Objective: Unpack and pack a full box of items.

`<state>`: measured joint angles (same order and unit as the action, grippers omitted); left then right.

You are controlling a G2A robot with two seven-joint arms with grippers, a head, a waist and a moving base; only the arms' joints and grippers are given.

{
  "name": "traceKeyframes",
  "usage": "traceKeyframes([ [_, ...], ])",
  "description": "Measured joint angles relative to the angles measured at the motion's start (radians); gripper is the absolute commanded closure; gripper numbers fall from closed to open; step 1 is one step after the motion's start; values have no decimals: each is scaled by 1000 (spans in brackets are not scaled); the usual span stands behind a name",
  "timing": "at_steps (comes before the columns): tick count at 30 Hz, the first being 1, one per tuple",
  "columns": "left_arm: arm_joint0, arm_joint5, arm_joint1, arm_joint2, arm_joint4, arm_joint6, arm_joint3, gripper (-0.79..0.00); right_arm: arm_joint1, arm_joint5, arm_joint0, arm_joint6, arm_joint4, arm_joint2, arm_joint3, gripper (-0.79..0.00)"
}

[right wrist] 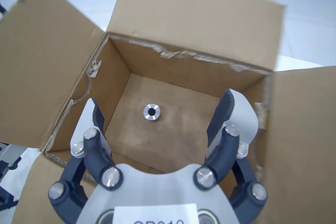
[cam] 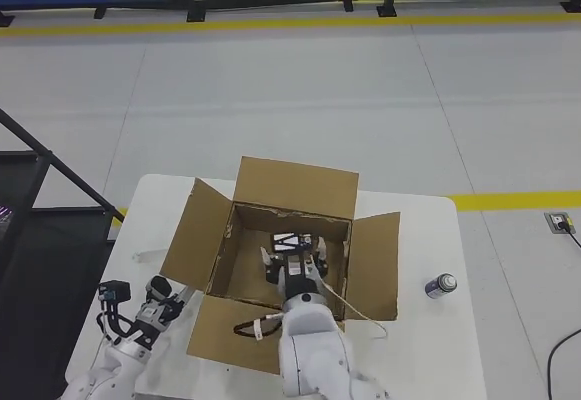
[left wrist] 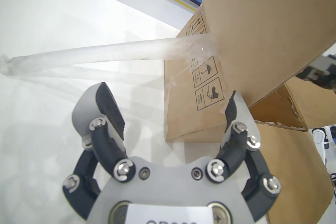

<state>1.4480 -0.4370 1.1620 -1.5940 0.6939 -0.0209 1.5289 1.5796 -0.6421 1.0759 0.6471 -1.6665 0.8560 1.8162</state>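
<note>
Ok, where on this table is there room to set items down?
Bare: the table right of the box, around the can, and the far-left corner beyond the left flap. Crowded: near-left, by the left tool and tape strip.

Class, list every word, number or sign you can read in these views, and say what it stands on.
Cardboard box side: shipping pictograms, up arrows and an umbrella; captions too small to read.
Left claw label: cut off, unreadable.
Right claw label: likewise cut off.
No word reads whole.
</note>
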Motion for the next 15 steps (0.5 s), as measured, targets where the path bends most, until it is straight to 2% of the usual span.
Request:
traceKeyframes([
  [4, 4, 1, 0, -6, -6, -1, 4, -785, -37, -20, 224, -29, -106, 187, 308, -785],
  [7, 5, -1, -1, -12, -7, -4, 6, -785, -47, -53, 342, -91, -71, 335, 434, -785],
  [11, 10, -3, -3, -21, -11, -9, 12, -785, -54, -57, 439, -114, 60, 526, 465, -785],
  [15, 13, -7, -3, -20, -27, -23, 18, -785, -61, 23, 437, -46, 192, 693, 350, -785],
])
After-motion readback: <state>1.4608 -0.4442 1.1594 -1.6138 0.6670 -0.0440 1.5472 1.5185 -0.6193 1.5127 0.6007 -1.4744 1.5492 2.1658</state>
